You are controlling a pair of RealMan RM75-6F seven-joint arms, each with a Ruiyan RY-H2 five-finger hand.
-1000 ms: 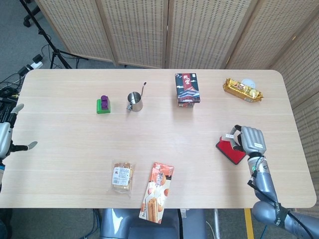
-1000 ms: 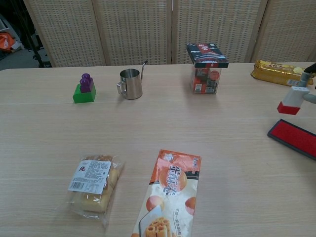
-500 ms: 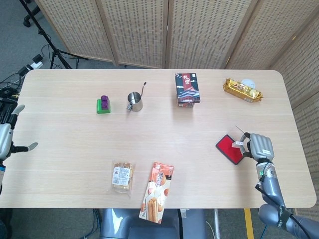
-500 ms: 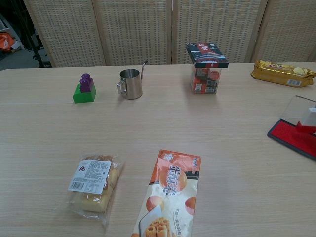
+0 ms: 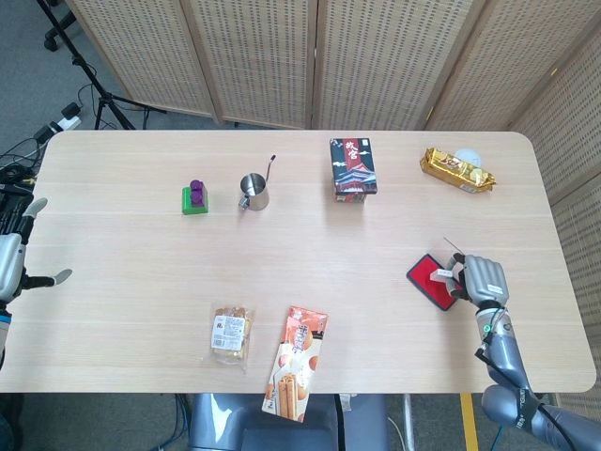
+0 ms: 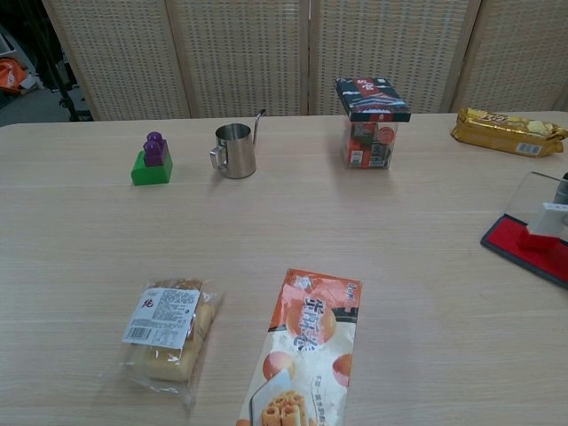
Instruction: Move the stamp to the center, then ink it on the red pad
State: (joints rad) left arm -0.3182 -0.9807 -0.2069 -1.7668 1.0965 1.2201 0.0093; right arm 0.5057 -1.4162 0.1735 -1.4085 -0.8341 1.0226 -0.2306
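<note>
The red ink pad lies in its dark tray near the table's right edge, with a clear lid standing up behind it. The stamp, white with a red base, stands on the pad. My right hand grips it from the right side; the chest view shows only a sliver of that hand at the frame's edge. My left hand hovers off the table's left edge, holding nothing, its fingers apart.
A green block with a purple piece, a steel cup and a dark box line the far half. A gold snack pack lies far right. A bread packet and an orange snack bag lie near the front.
My right hand came down and toward me with the stamp, from above the pad's far side onto the red pad. The left hand has stayed put.
</note>
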